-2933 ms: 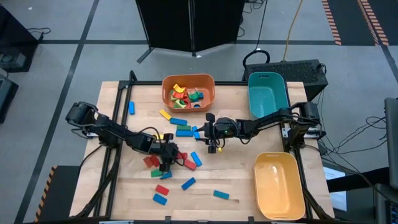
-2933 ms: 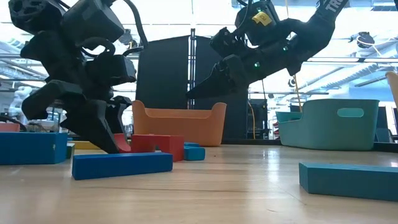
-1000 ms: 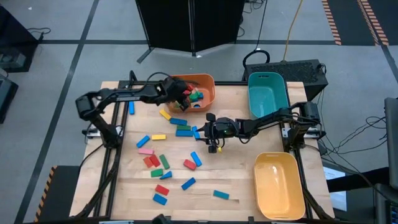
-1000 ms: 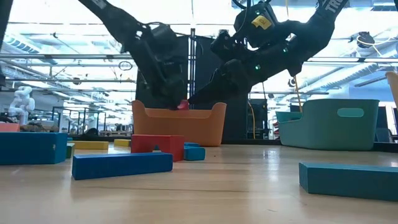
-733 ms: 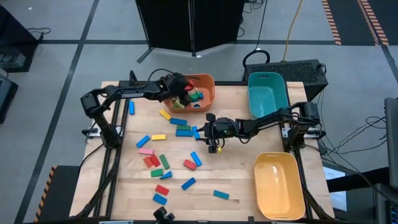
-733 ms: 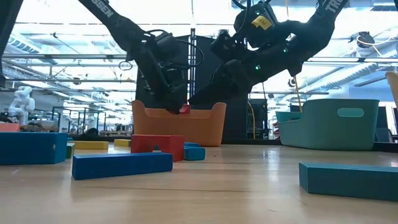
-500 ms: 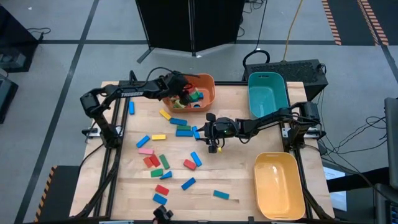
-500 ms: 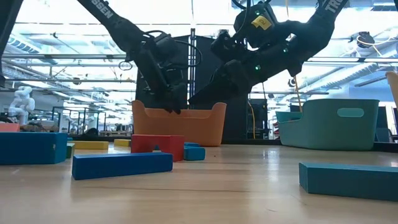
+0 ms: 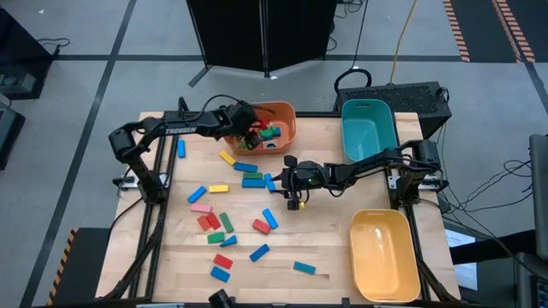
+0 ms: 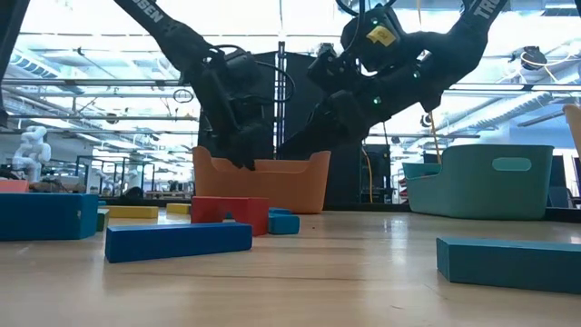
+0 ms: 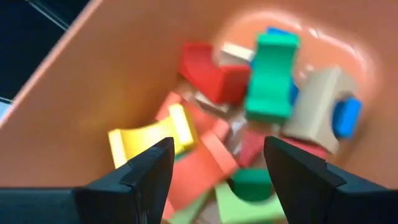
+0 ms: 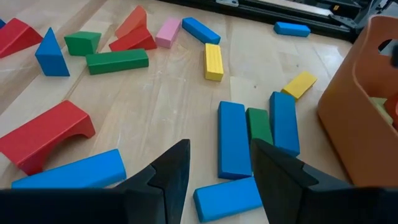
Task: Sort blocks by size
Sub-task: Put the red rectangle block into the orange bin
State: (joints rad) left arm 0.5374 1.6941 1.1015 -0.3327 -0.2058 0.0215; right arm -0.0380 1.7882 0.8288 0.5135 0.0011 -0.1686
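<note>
Blocks (image 9: pixel 225 221) lie scattered over the bench (image 9: pixel 334 244), with a heap already in the orange bin (image 9: pixel 287 124). Left gripper (image 9: pixel 249 130) hangs over that bin, fingers (image 11: pixel 146 171) spread, nothing between them; looks like a drop just finished. Right gripper (image 9: pixel 291 195) hovers mid-bench over blue blocks (image 12: pixel 235 138), fingers parted, empty. Next: left arm returns to the bench for another block.

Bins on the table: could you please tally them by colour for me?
orange bin: 1
teal bin: 1
yellow bin: 1
Total: 3
</note>
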